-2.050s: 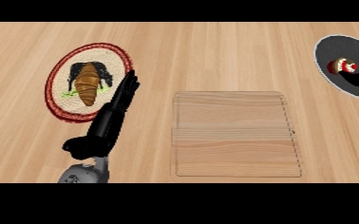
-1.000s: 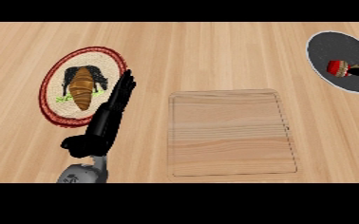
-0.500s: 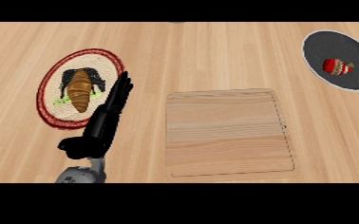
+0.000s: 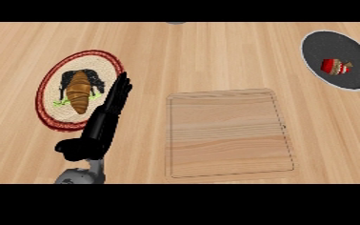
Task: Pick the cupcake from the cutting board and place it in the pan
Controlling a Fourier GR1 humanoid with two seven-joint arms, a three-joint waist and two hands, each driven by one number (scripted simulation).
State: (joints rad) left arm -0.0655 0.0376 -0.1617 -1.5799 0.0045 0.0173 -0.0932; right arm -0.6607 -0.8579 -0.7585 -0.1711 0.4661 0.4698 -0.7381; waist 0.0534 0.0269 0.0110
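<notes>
Cupcake point(image 4: 337, 67) lying in pan point(image 4: 318, 46) at counter's point(image 4: 211, 52) right edge, well apart from cutting board point(image 4: 228, 132). Left hand point(image 4: 104, 120) open, fingers straight, beside croissant plate point(image 4: 49, 81).

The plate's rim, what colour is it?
Dark red, around a cream middle, on the plate; the head view shows it.

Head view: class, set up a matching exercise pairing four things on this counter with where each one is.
Things:
1. cupcake
2. croissant
3. cutting board
4. left hand

Places:
A. on the red-rimmed plate
B. middle of the counter, nothing on it
C. lying in the dark pan
D. beside the plate's right rim, fingers straight

Pairs: 1-C, 2-A, 3-B, 4-D
</notes>
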